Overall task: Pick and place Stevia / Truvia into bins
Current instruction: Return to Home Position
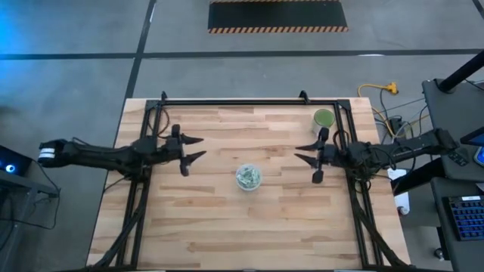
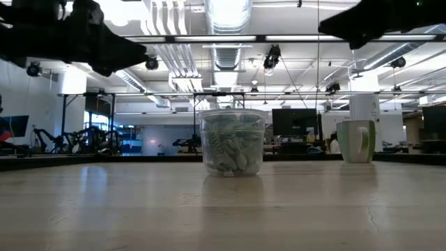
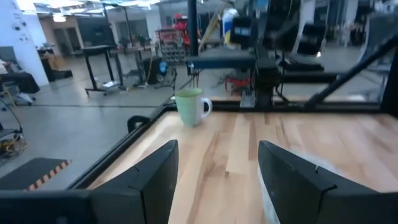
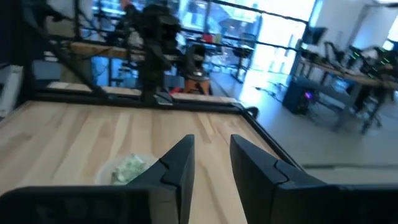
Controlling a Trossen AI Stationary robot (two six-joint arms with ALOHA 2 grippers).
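A small round clear bin [image 1: 248,177] stands upright on its base near the middle of the wooden table, filled with pale green and white Stevia / Truvia packets [image 2: 232,146]. My left gripper [image 1: 203,149] hovers level to the bin's left and a little toward the far edge. It is open, with nothing between its fingers [image 3: 217,165]. My right gripper [image 1: 296,152] hovers level on the bin's right and faces the left one. Its fingers stand a narrow gap apart, with nothing between them [image 4: 211,155]. The bin [image 4: 127,169] shows below and beside the right fingers.
A green mug [image 1: 324,119] with a white handle stands at the table's far right, behind my right gripper. A black frame [image 1: 249,100] runs along the table's far edge and down both sides. Bare wood lies in front of the bin toward the near edge.
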